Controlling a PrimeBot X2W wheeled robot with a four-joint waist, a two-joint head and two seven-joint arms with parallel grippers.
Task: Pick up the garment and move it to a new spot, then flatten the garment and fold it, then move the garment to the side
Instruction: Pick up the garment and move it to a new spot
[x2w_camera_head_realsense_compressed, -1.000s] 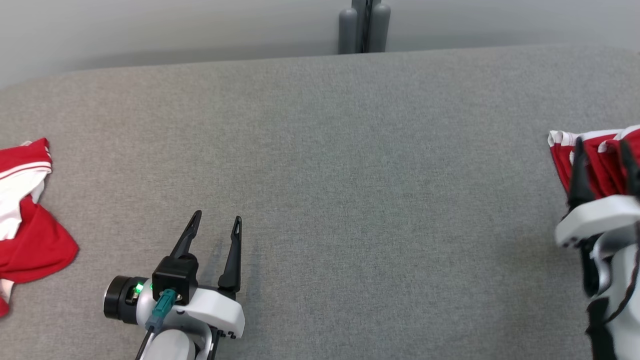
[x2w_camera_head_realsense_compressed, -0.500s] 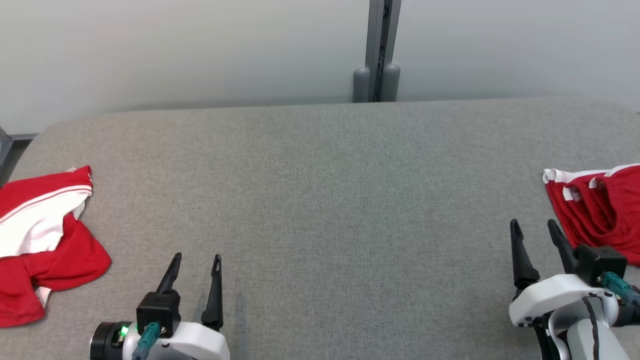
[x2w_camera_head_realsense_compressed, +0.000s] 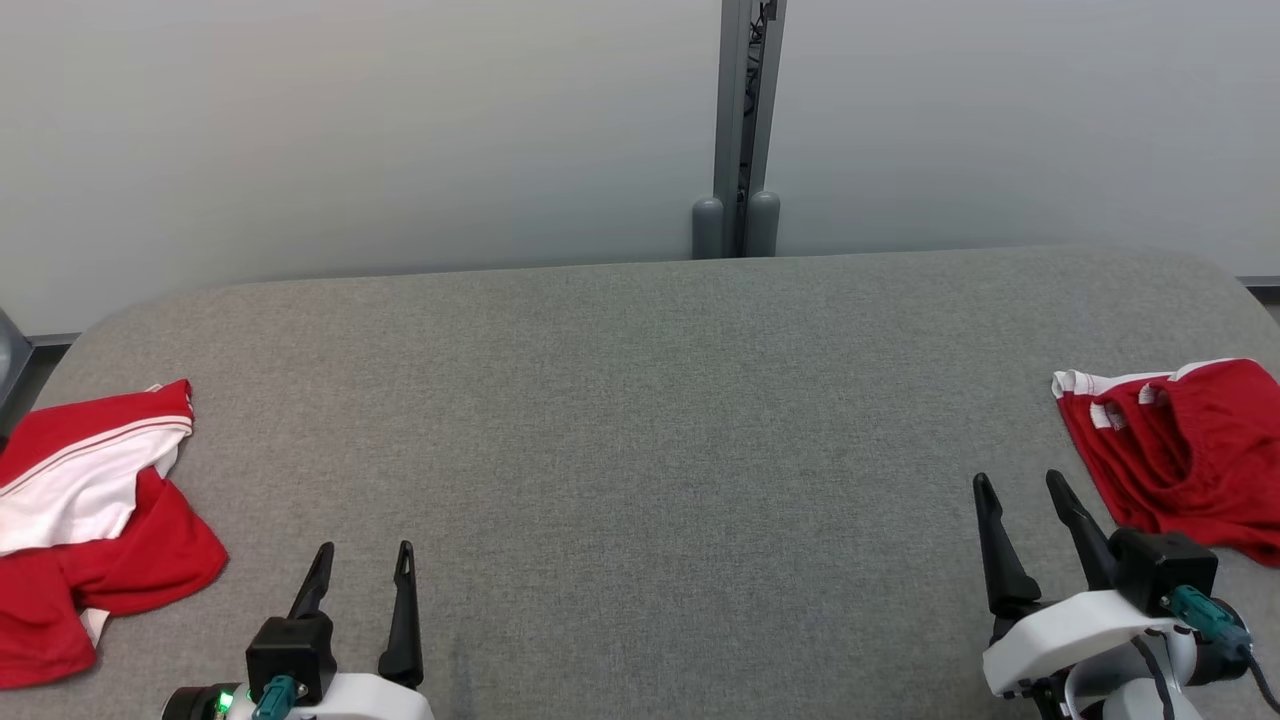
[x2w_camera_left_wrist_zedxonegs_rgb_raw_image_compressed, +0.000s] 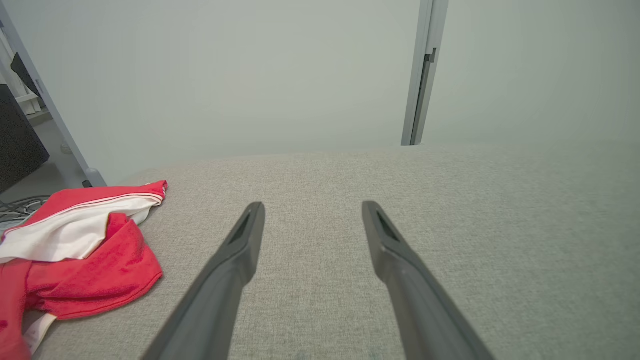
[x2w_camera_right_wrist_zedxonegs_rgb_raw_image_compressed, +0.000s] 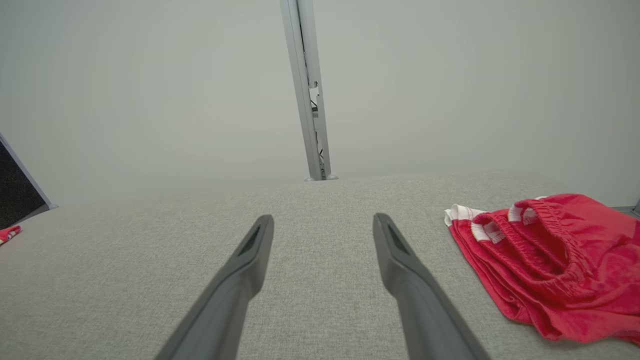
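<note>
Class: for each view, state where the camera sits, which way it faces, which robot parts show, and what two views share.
Head view: on the head, facing forward and down at the grey table; left gripper and right gripper show, open.
Left wrist view: on the left wrist, facing along its fingers towards the wall.
Right wrist view: on the right wrist, facing along its fingers towards the wall.
Shared: both wrist views show the grey post.

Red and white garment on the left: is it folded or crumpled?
Crumpled: the red and white garment lies in uneven, bunched layers on the grey fabric surface.
</note>
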